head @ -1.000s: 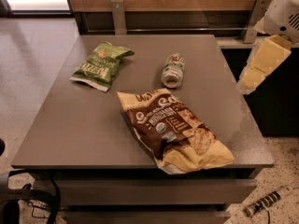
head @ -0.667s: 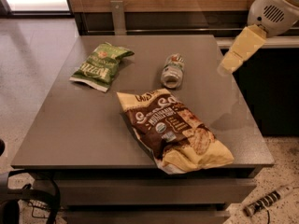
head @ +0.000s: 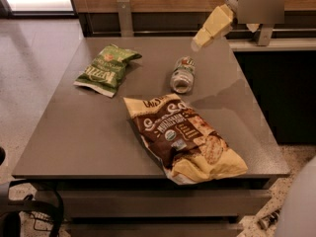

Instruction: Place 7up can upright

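Item 1: 7up can (head: 182, 74). It lies on its side on the counter (head: 84, 132), upper centre of the frame, long axis running roughly top to bottom, one shiny metal end facing the lower edge. Not upright.

Item 2: gripper (head: 199, 41). Cream-coloured, upper right of the frame, slanting down toward the lower left. Its tip sits just above and slightly right of the can in the frame, apart from it and holding nothing. The jaws are apart.

Item 3: green chip bag (head: 106, 69). Flat on the counter, upper left, well apart from the can.

Item 4: brown snack bag (head: 185, 137). Large, crumpled, centre to lower right, its upper edge near the can's lower end.
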`<state>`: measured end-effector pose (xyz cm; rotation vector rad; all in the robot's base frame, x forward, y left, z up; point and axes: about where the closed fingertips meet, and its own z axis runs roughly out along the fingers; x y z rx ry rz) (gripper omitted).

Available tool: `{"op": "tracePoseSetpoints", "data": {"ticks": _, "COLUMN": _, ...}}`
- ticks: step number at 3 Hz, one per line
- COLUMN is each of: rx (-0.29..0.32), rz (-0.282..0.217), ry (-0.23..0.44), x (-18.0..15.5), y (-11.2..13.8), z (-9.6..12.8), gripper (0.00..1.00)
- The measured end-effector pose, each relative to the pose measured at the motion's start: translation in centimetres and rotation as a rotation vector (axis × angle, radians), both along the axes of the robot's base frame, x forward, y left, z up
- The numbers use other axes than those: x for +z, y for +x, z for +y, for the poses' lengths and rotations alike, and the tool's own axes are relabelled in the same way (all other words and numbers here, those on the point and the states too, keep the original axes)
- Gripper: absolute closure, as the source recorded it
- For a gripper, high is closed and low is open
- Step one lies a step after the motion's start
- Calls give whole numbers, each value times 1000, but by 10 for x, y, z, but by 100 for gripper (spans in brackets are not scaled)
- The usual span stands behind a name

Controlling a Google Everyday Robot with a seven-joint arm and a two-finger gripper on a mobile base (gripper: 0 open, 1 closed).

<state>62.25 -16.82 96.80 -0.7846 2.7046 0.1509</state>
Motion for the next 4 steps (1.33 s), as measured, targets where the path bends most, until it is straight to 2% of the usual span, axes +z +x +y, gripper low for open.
{"op": "tracePoseSetpoints", "data": {"ticks": 1, "rx": -184, "rz": 37, "ry": -14, "x": -3, "y": 19, "z": 14, "gripper": 0}}
{"op": "tracePoseSetpoints", "data": {"ticks": 2, "rx": -273, "rz": 57, "ry": -9, "x": -14, "y": 23, "z": 18, "gripper": 0}}
{"op": "tracePoseSetpoints", "data": {"ticks": 3, "rx": -281, "rz": 47, "ry": 0, "x": -14, "y": 28, "z": 20, "gripper": 0}}
{"op": "tracePoseSetpoints", "data": {"ticks": 4, "rx": -304, "rz": 57, "ry": -13, "x": -23, "y": 34, "z": 23, "gripper": 0}}
